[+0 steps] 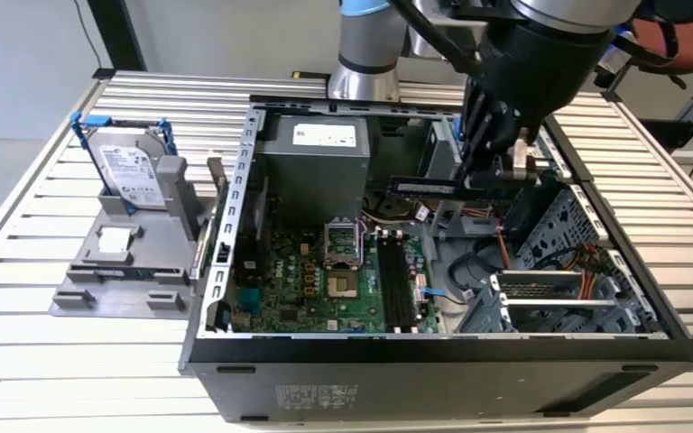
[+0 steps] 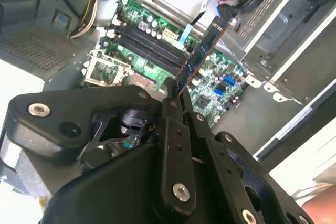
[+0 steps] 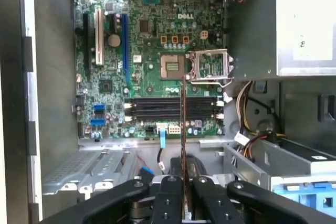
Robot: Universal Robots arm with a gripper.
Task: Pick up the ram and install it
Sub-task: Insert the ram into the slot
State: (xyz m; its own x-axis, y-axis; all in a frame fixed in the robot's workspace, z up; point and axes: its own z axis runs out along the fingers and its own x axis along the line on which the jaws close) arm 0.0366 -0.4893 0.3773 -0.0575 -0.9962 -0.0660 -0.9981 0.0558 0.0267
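The tool (image 2: 175,98) grips the ram (image 2: 203,53) near its middle; it juts out over the motherboard (image 2: 223,85), near the black slots (image 2: 149,43).

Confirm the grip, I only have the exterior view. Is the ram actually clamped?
Observer: Yes. In both wrist views the gripper is shut on the middle of the ram, a finger on each face.
Operator: Slots free?
Observer: Yes, all the memory slots are bare end to end.
Operator: Where's the stick relative to them?
Observer: In the first wrist view it shows edge-on, crossing the slots near mid-length, not seated.
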